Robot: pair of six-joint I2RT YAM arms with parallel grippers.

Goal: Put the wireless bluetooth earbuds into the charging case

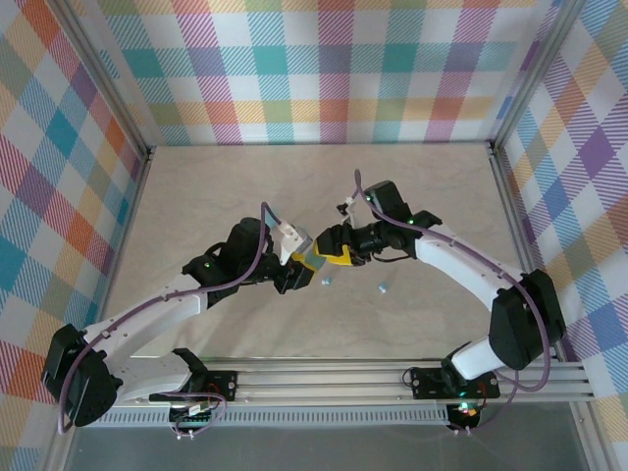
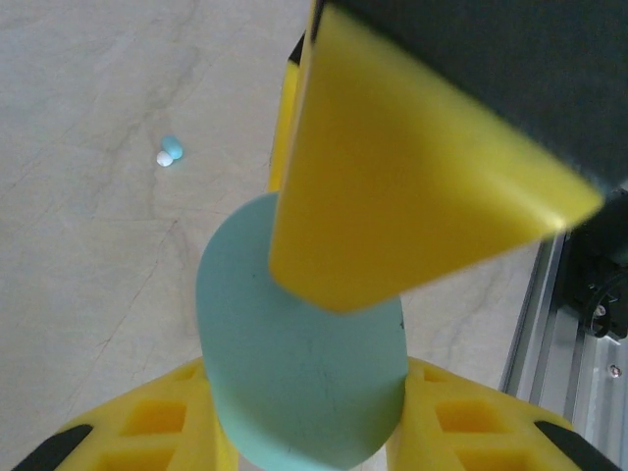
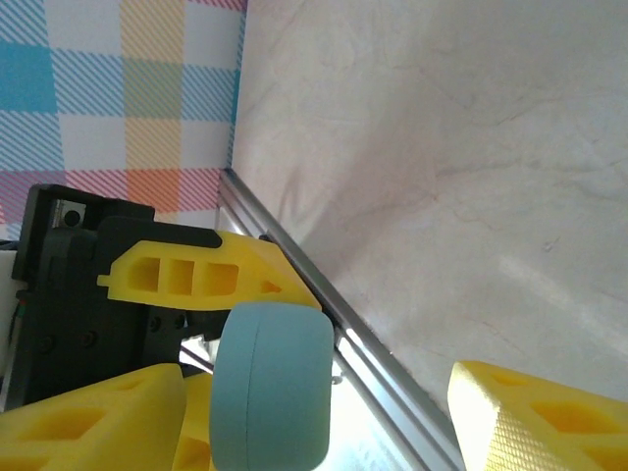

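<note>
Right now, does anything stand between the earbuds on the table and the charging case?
No object lies between. But the charging case is held off the table in the left gripper, looks closed, with the right gripper open around it; two earbuds lie on the table.

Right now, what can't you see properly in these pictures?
Left wrist view: charging case partly hidden by the right gripper's finger.
Right wrist view: case cut off by the bottom edge.
Top view: earbuds too small for detail.
</note>
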